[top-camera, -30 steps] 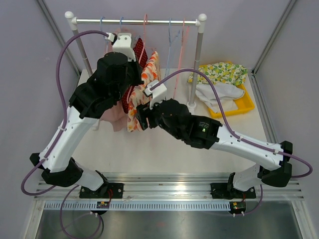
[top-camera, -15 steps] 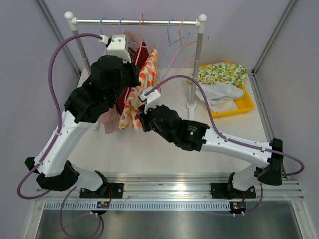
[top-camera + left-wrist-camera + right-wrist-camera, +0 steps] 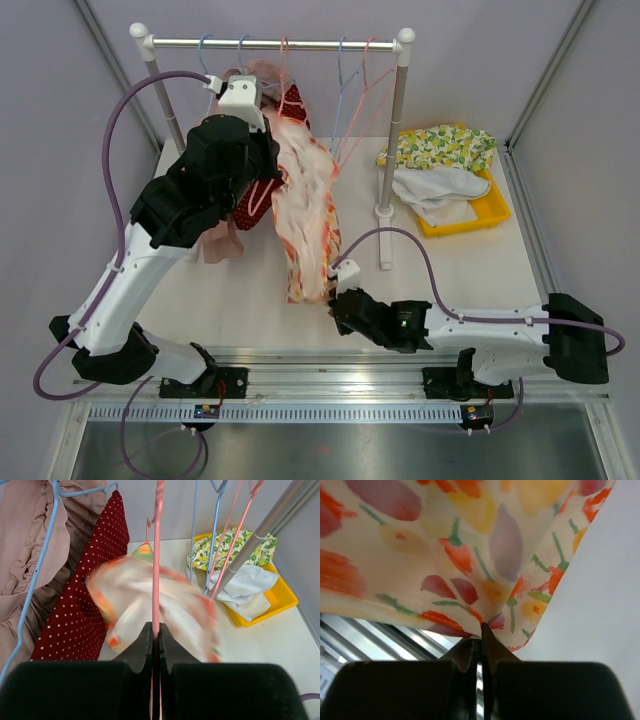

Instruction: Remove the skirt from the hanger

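Now: your right gripper [image 3: 481, 630] pinches skirt [image 3: 305, 215] hem; left gripper [image 3: 155, 632] clamps pink hanger [image 3: 158, 540]. Skirt stretches hanger-to-claw, toward near edge; pull along that line.

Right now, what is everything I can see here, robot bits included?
Rail: one, silver, white posts, table's far side.
Hangers: about five, blue and pink, on rail.
Floral skirt: one, orange-white, stretched from rail toward near edge.
Dotted garment: one, dark red, hanging.
Ruffled garment: one, dusty pink, hanging leftmost.
Tray: one, yellow, far right; holds lemon-print cloth, white cloth.
Left gripper: shut on pink hanger.
Right gripper: shut on skirt's hem.
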### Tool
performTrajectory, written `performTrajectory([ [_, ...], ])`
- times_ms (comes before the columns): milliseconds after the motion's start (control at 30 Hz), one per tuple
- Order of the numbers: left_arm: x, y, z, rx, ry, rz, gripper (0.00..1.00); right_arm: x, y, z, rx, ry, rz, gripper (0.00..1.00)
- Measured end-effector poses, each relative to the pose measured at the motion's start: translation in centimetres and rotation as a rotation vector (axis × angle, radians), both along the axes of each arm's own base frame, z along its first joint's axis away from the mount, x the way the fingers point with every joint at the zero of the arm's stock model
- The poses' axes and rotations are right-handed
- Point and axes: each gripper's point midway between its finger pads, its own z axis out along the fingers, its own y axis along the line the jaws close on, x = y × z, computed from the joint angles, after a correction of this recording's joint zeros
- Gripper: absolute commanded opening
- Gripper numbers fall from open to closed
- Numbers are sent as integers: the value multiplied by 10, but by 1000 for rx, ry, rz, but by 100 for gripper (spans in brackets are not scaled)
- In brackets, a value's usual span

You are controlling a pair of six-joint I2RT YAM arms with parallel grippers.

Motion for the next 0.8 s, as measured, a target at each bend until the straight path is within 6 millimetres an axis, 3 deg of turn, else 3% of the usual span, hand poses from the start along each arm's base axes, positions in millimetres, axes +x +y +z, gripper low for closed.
performTrajectory([
  [67, 0, 1, 4, -11, -13, 6, 0, -11, -26, -11, -47, 32, -30, 0],
  [167, 0, 3, 16, -44, -49, 15, 0, -6, -54, 18, -15, -2, -114, 0],
  [367, -8, 14, 30, -78, -87, 29, 0, 25, -101, 165, 193, -251, -295, 0],
  [467, -10, 18, 29, -78, -91, 38, 0, 43, -133, 213, 203, -383, -376, 0],
  [633, -11, 20, 20, -64, -79, 45, 0, 94, -197, 248, 83, -501, -606, 0],
  [800, -9, 19, 9, -43, -59, 47, 0, 150, -242, 269, -74, -538, -761, 0],
])
